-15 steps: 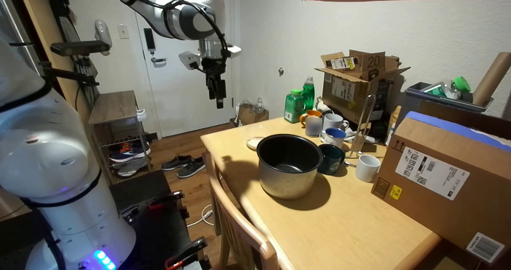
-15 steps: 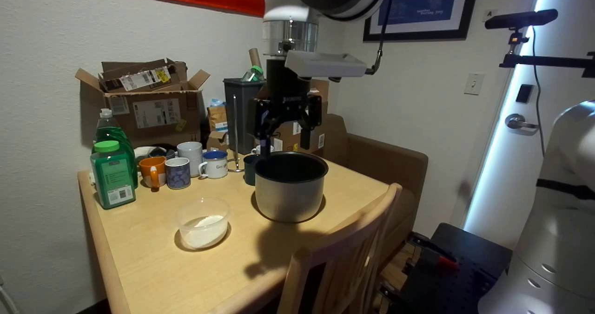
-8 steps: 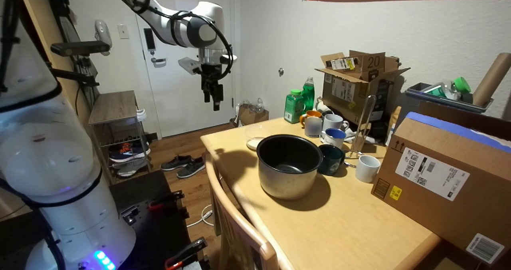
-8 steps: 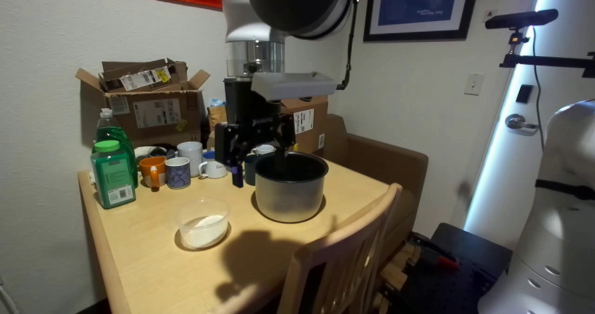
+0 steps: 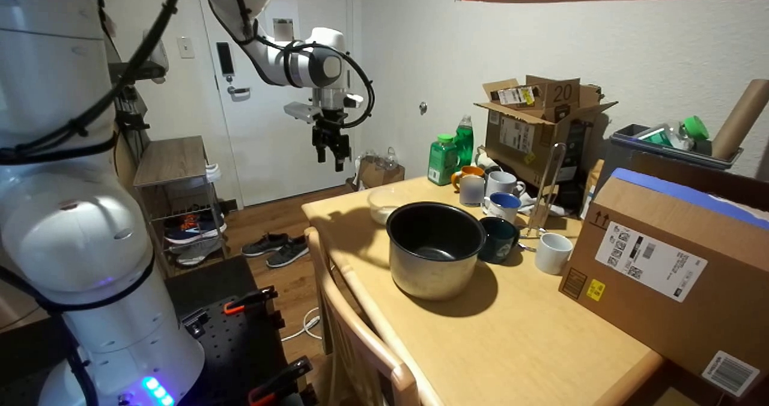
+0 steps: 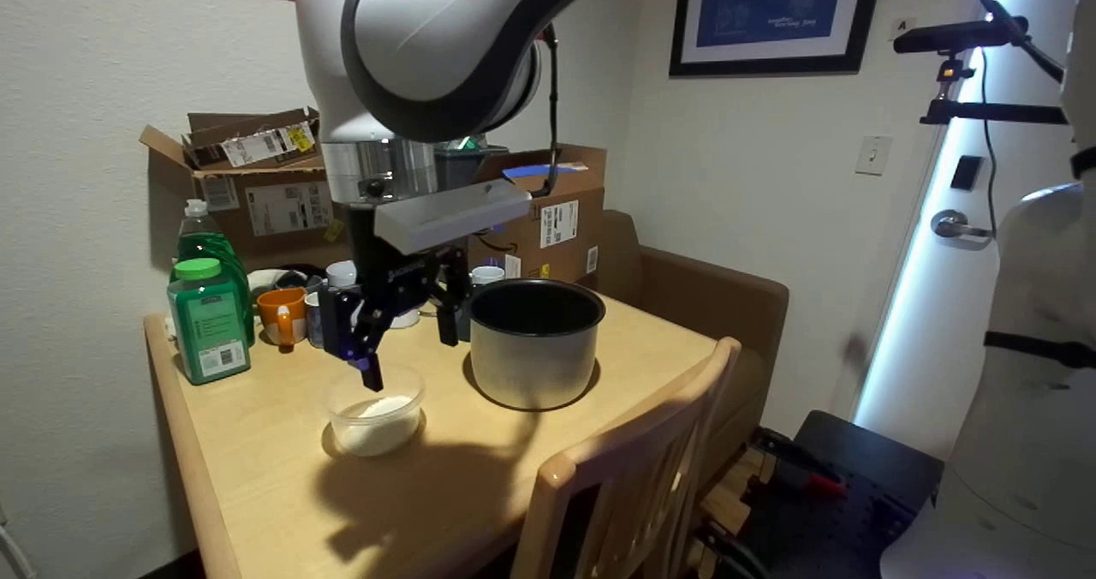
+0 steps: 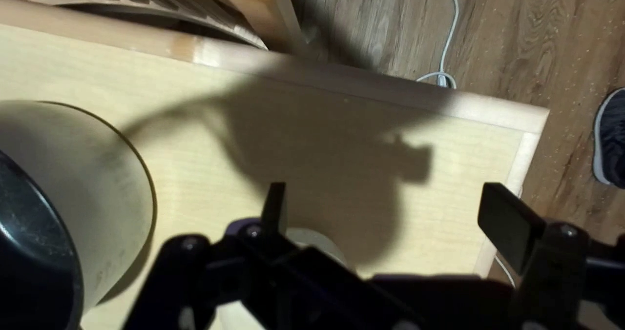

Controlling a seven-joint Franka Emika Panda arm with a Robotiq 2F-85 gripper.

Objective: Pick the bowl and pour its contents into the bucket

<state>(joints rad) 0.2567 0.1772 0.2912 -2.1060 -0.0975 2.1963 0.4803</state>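
Sitting on the table (image 6: 265, 493): bowl (image 6: 366, 429) and bucket (image 6: 533, 369), gripper (image 6: 411, 361) hanging above

Bowl clear, upright, near one end of the table. White contents (image 6: 385, 408) lie low inside it. Bucket upright too, grey outside, black within, near the bowl; in an exterior view a gap shows between the two.

Fingers (image 7: 508, 222) wide apart in the wrist view, holding nothing. In an exterior view one fingertip (image 6: 371, 378) overlaps the bowl's rim; cannot tell whether it is directly over the bowl. Arm (image 6: 437, 56) stretches across above the table.

Wrist view: bucket at the left edge, cut by the frame. Broad shadow (image 7: 332, 174) on the table. Pale curved edge (image 7: 317, 242) partly hidden behind the gripper, too little showing to name.

Farther out: dark mug (image 5: 497, 241) just beside the bucket, touching or not cannot be told. White mug (image 5: 553, 253) beyond, then a brown box (image 5: 679, 310). Orange mug (image 6: 281, 313) and green-capped bottle (image 6: 210, 331) toward the wall (image 5: 414, 51), seen in both exterior views. Chair (image 6: 642, 429) at the table's edge. Two shoes (image 5: 289, 253) on the floor (image 5: 288, 286).
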